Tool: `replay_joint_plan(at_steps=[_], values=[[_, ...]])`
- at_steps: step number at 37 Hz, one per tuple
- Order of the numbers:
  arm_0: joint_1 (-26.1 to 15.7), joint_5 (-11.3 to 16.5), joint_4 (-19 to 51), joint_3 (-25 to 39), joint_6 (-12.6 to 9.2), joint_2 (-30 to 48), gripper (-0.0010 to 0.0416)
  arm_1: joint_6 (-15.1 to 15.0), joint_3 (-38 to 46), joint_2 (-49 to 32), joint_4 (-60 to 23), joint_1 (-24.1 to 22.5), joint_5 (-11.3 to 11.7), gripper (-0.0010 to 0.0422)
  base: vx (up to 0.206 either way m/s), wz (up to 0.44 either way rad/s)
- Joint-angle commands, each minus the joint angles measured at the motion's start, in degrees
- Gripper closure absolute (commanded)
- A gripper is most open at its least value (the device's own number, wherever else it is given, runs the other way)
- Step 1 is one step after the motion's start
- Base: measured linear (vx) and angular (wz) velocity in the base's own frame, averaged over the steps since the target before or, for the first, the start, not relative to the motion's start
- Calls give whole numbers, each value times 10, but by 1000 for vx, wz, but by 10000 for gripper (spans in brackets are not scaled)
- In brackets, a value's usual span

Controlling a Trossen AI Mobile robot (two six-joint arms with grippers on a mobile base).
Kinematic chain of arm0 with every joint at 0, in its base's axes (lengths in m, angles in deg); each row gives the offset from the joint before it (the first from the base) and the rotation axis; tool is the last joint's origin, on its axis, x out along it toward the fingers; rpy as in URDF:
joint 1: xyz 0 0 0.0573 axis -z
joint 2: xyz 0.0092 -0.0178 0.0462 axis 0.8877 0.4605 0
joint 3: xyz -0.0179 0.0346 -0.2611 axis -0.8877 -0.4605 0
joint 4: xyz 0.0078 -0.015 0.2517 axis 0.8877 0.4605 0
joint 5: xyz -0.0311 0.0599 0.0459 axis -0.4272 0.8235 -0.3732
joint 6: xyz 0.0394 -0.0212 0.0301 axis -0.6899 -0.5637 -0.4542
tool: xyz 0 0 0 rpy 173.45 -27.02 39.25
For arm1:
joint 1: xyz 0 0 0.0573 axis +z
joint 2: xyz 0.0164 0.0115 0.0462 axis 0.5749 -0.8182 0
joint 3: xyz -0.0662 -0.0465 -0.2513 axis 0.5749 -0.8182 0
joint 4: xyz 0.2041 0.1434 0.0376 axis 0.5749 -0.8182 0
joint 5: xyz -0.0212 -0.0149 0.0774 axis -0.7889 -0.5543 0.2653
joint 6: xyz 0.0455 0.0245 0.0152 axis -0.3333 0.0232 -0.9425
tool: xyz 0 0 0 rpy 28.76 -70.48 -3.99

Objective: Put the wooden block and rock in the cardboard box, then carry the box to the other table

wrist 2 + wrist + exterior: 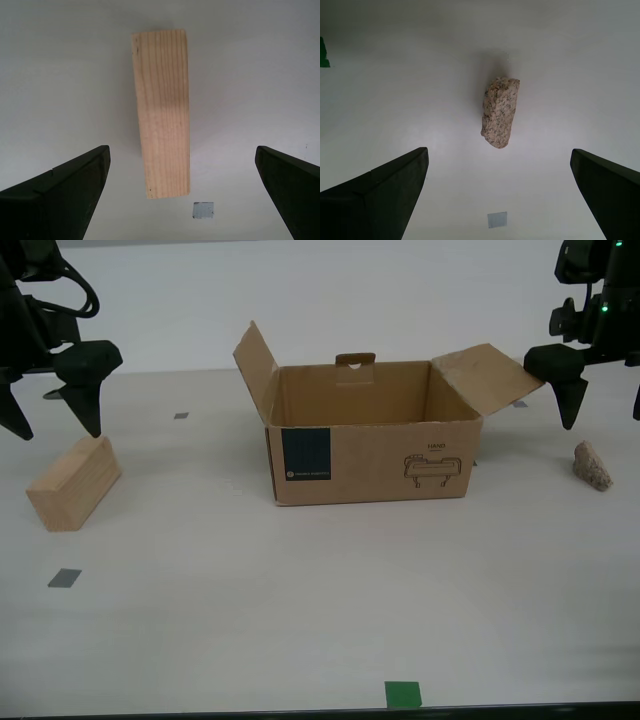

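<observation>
The cardboard box (372,455) stands open in the middle of the table, flaps up, its blue label and line drawing facing the camera. The wooden block (74,483) lies on the table at the exterior view's left, and my second gripper (57,425) hangs open just above and behind it. In the second wrist view the block (162,112) lies lengthwise between the spread fingers (65,192). The rock (592,465) rests at the exterior view's right, below my open first gripper (603,420). The first wrist view shows the rock (500,111) untouched between the fingers (382,192).
The pale table (300,620) carries tape marks: a green square (403,695) near the front edge, and grey squares (64,578) in front of the block and behind it (180,416). One box flap (490,375) leans out toward my first gripper.
</observation>
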Motion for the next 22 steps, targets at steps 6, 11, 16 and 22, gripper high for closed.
replay_joint_plan(at_steps=[6, 11, 16, 22], values=[[2, 2, -2, 0, 8, 2, 9, 0, -7, 0, 10, 0, -2, 14, 0, 0], [10, 2, -2, 0, 8, 2, 10, 0, -25, 0, 31, 0, -3, 14, 0, 0], [25, 2, -2, 0, 9, 2, 10, 0, -41, -15, 43, 0, -3, 14, 0, 0], [40, 2, -2, 0, 9, 2, 10, -1, -41, -77, 49, 0, -3, 14, 0, 0]])
